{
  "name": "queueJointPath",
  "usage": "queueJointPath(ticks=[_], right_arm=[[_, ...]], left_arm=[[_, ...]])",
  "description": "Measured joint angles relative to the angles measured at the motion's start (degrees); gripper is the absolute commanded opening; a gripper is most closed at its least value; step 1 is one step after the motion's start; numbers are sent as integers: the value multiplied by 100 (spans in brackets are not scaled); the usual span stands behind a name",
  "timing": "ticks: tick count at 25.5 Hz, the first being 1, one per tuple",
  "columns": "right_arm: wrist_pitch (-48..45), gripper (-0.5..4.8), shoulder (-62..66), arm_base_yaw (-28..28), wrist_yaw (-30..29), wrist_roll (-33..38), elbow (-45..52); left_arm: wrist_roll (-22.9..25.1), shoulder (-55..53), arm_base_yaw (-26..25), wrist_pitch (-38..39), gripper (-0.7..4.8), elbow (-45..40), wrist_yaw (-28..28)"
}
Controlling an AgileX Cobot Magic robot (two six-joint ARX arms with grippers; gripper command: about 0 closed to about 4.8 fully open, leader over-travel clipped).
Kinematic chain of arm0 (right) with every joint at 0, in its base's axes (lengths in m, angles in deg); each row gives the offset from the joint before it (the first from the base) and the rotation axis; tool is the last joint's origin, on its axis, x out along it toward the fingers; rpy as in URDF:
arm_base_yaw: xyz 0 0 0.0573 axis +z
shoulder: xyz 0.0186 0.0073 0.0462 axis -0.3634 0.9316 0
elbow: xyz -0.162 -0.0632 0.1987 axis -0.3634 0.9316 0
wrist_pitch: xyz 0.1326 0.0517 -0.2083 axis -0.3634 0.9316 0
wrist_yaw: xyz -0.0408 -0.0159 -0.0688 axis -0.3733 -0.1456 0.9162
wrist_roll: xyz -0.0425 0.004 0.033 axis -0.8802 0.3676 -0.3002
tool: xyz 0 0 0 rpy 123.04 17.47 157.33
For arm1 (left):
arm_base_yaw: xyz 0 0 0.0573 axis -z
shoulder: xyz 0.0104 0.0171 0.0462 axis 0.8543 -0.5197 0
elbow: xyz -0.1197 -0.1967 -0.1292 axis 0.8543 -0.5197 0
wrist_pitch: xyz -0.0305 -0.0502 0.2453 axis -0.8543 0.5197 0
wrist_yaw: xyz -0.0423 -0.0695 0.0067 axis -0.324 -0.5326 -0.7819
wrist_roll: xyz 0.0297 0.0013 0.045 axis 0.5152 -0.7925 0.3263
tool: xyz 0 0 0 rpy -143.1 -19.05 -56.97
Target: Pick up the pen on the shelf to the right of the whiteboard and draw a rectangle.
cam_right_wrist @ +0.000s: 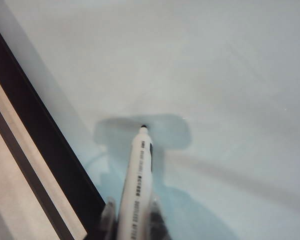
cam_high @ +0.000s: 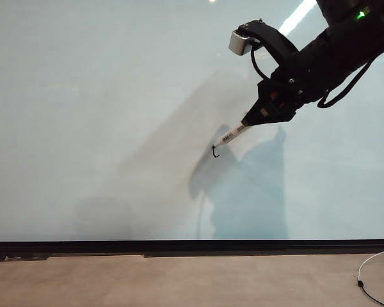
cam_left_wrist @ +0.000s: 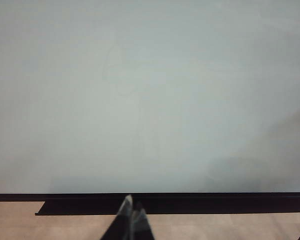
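The whiteboard [cam_high: 115, 115] is the biggest thing here, a shiny pale board that fills most of the outside view, with a black edge [cam_high: 179, 245] along its bottom and a tan floor below. The right arm [cam_high: 333, 51] is next in size, a dark arm that reaches in from the top right corner of that view and slants down toward the middle of the board. At its end sits the right gripper [cam_high: 255, 119], and its 2 fingers are clamped on the pen [cam_high: 230, 135]. The pen is a thin white marker with dark letters on its side. It sticks out past the fingers, pointing down and away from the gripper, and its small black tip touches the board. In the right wrist view the pen [cam_right_wrist: 139, 190] runs straight out between the 2 fingers [cam_right_wrist: 157, 220], and its tip meets its own dark shadow on the board. Right at the tip there is a tiny black hooked mark [cam_high: 214, 153], only a small bit of the rectangle. The left gripper [cam_left_wrist: 132, 217] is low, held back from the board and well apart from the pen. In the left wrist view its 2 tips sit close together with nothing between them. A thin white cable [cam_high: 371, 268] lies on the floor at the far right.
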Motion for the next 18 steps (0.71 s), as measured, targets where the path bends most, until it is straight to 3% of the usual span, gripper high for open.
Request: queueJointPath(ticks=[18], right_arm=[[-26, -4, -308, 2, 2, -11, 0]], left_arm=[[0, 0, 0, 0, -4, 0, 0]])
